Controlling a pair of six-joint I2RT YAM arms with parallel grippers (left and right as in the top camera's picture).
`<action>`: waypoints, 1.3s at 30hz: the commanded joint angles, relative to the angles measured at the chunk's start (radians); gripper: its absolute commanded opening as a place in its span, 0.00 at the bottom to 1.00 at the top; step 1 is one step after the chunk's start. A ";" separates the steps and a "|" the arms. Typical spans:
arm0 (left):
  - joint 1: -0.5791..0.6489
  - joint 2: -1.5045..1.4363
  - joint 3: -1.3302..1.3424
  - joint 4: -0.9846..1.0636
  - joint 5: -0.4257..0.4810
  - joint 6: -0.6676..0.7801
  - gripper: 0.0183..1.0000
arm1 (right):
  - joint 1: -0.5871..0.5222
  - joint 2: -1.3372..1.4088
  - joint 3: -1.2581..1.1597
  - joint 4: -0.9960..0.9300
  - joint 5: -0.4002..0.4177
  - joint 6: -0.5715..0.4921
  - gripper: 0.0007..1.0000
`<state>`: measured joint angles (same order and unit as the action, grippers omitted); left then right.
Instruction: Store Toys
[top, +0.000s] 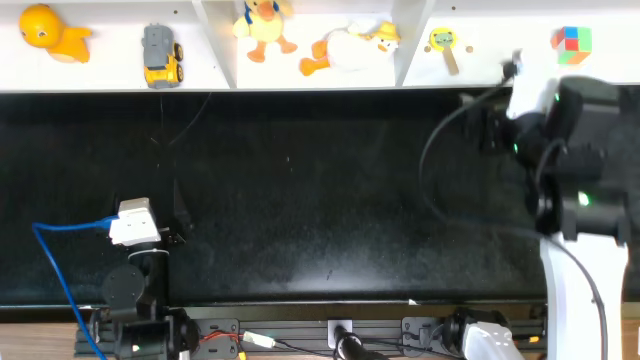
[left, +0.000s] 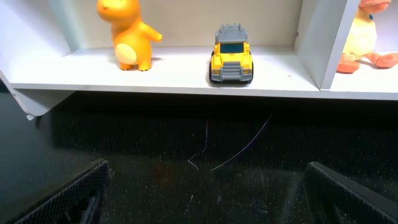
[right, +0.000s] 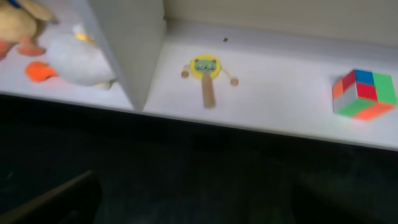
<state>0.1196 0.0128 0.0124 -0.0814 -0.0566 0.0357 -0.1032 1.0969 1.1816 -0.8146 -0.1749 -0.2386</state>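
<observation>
A white shelf (top: 320, 80) runs along the far edge of the black mat and is split into compartments. In the left one stand an orange dinosaur-like figure (left: 127, 34) and a yellow toy truck (left: 231, 55). The middle one holds a yellow plush duck (top: 265, 25) and a white plush duck (top: 350, 47). A small yellow rattle drum (right: 205, 71) and a colour cube (right: 364, 93) lie in the right compartment. My left gripper (left: 205, 208) is open and empty over the mat, facing the truck. Before the right compartment, my right gripper (right: 199, 205) is also open and empty.
White dividers (right: 134, 50) separate the shelf compartments. The black mat (top: 320, 200) lies between the arms and the shelf. A blue cable (top: 60, 260) loops beside the left arm's base. The right arm's white body (top: 580, 250) stands at the right side.
</observation>
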 joint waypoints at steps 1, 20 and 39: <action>0.003 -0.010 -0.005 0.002 0.003 0.016 1.00 | 0.001 -0.109 0.006 -0.100 0.007 0.006 1.00; 0.003 -0.010 -0.005 0.002 0.003 0.016 1.00 | 0.001 -0.318 -0.017 -0.411 0.009 0.033 1.00; 0.003 -0.010 -0.005 0.002 0.003 0.016 1.00 | 0.001 -0.328 -0.019 -0.410 0.022 0.018 1.00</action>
<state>0.1196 0.0128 0.0124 -0.0814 -0.0570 0.0360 -0.1032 0.7834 1.1687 -1.2293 -0.1696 -0.2108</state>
